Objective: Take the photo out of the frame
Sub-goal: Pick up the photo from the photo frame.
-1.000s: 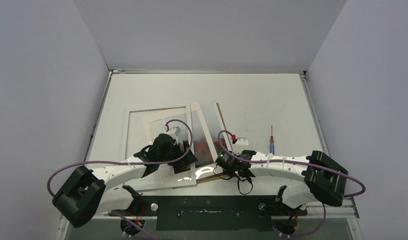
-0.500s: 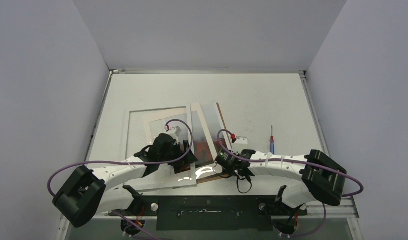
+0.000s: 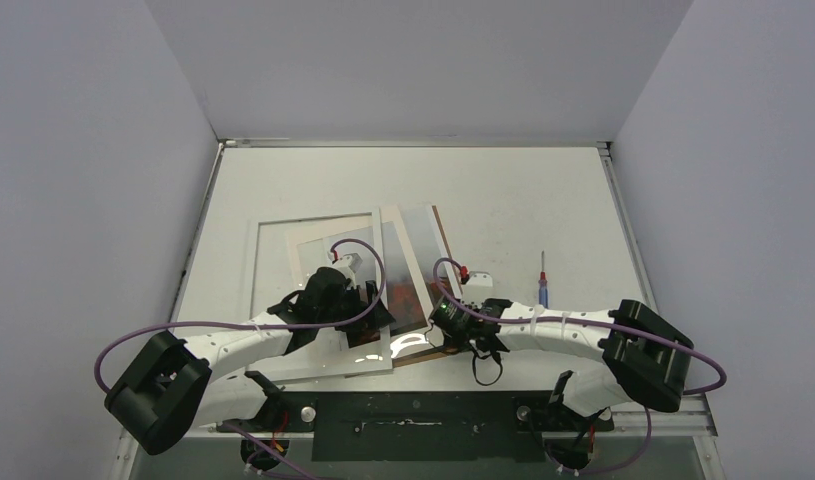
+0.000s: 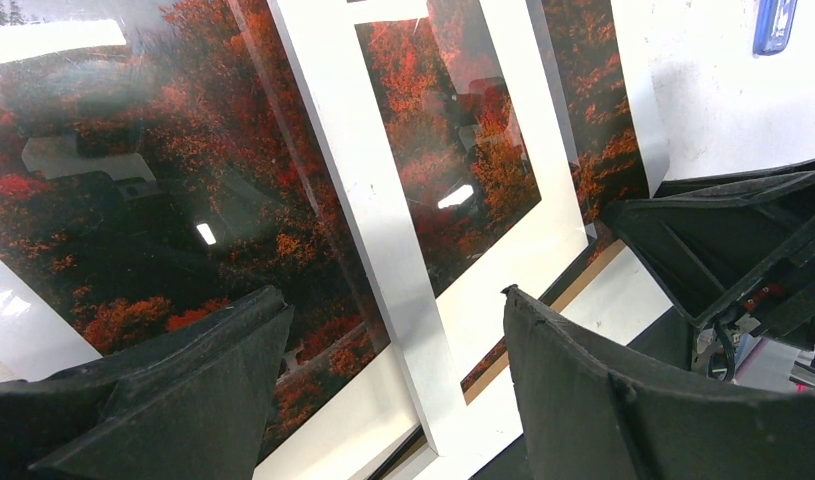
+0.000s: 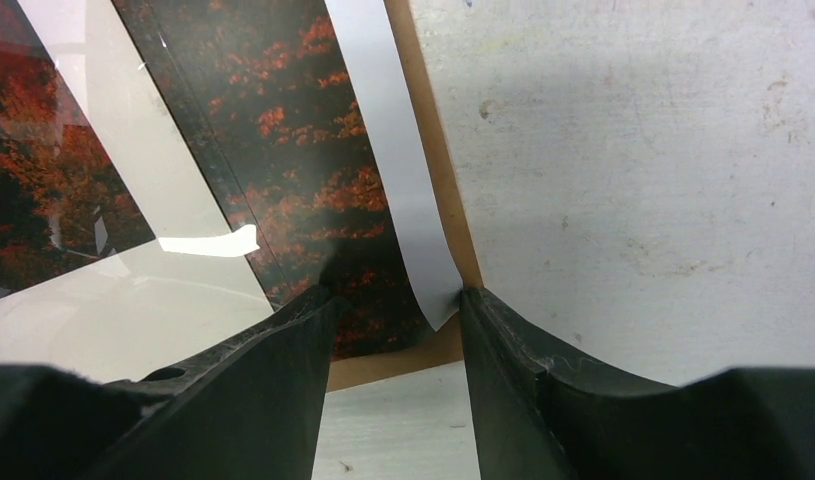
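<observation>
Seen from above, the worktop [image 3: 503, 190] carries the photo [image 3: 421, 240] near its middle. It lies flat and slightly turned, with pale grey sky at the far end and orange-red trees at the near end. Both of your arms reach in over it from the near edge. The frame [image 4: 368, 215] lies just to the left of the photo and overlaps it. In the left wrist view one of its narrow white strips runs diagonally across glossy dark-red foliage that catches bright reflections. Your left pincer [image 4: 391, 298] hangs over that strip with its fingers [image 4: 183, 390] wide apart and nothing between them but the frame below — it holds nothing. Your right pincer [image 5: 395, 298] sits at the photo's near right corner. Its gap is narrow, and the thin white margin ends in a point just beside the right-hand finger [image 5: 543, 380]. The fingers straddle that corner, and you cannot tell whether they actually press on it. A sliver of brown backing board [image 5: 435, 160] shows along the outer side of the margin and under the corner. A glossy pane [image 5: 133, 310] lies over the photo's left part. A small red-and-blue screwdriver [image 3: 542, 285] lies on the bare worktop, well apart to the right of the photo.
</observation>
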Controlling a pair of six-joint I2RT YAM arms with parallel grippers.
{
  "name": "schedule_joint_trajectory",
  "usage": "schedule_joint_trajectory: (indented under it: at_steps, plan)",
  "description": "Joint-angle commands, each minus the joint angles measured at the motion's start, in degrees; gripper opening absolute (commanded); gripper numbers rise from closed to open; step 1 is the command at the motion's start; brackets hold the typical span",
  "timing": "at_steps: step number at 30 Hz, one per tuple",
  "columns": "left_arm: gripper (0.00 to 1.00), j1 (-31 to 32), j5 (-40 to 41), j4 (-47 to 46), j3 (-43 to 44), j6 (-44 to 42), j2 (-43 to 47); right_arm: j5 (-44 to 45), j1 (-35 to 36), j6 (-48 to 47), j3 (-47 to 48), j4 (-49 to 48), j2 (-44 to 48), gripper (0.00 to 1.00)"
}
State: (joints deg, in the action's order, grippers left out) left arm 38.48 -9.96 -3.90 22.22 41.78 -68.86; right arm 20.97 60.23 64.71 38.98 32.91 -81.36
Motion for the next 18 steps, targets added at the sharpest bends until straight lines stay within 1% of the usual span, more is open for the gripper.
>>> schedule_joint_trajectory:
  at_steps: [1, 7, 10, 16, 18]
  plan:
    - [0.77, 0.27, -0.32, 7.47, -2.88, -0.21, -2.89, -8.23, -1.44, 1.19, -3.49, -17.43, -4.46, 0.48]
    - [0.78, 0.28, -0.41, 7.5, -2.62, -0.38, -3.25, -9.63, -2.76, -0.86, -3.07, -22.18, -4.04, 0.49]
    - [0.77, 0.28, -0.33, 7.59, -2.64, -0.34, -3.13, -10.82, -4.88, -1.47, -4.0, -24.92, -2.97, 0.51]
    - [0.77, 0.24, -0.33, 7.98, -2.54, -0.29, -2.95, -16.88, -10.25, -3.37, -7.84, -34.87, 1.64, 0.55]
    - [0.78, 0.28, -0.25, 8.19, -2.4, -0.28, -2.9, -19.82, -12.47, -4.23, -8.7, -37.39, 2.23, 0.6]
